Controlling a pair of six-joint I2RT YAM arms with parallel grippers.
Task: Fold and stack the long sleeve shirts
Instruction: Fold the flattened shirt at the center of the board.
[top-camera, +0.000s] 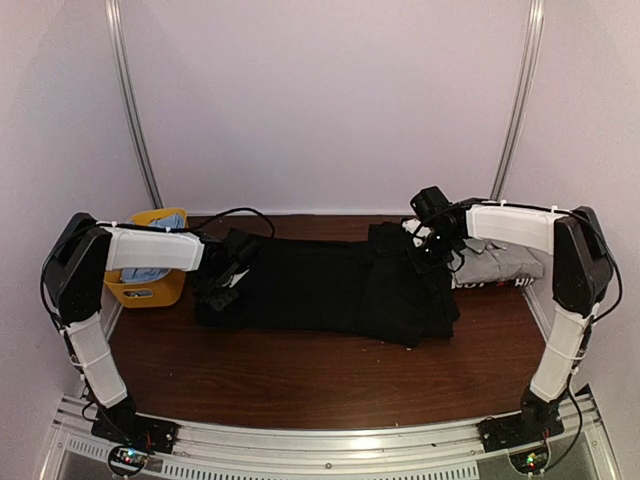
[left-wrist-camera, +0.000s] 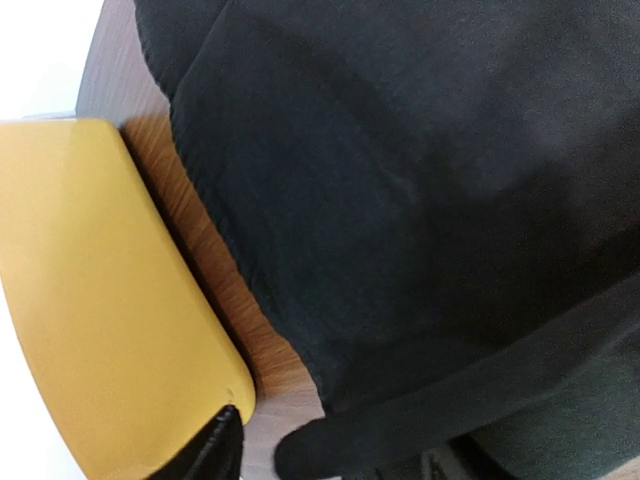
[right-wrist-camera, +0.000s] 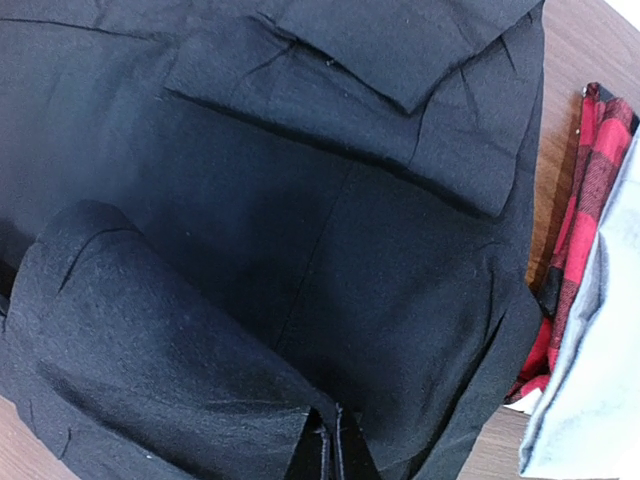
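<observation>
Our right pincer (right-wrist-camera: 332, 450) is shut tight on a fold of the black shirt (top-camera: 320, 285), at its right end. Our left pincer (top-camera: 222, 288) hangs over the left end; it is more than half open. The shirt lies long, side to side, on the bench (top-camera: 300, 385). The yellow basket (top-camera: 150, 285) sits just left, the grey shirt (top-camera: 500, 262) just right; the room to move is nearer us.

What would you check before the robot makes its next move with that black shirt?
1. Left gripper open, above the black shirt's left end: ok.
2. Right gripper shut on a fold of the shirt: ok.
3. Shirt lying flat: not ok, bunched at the right.
4. Yellow basket apart from the shirt: ok.
5. Folded grey shirt clear of the black one: cannot tell.
</observation>
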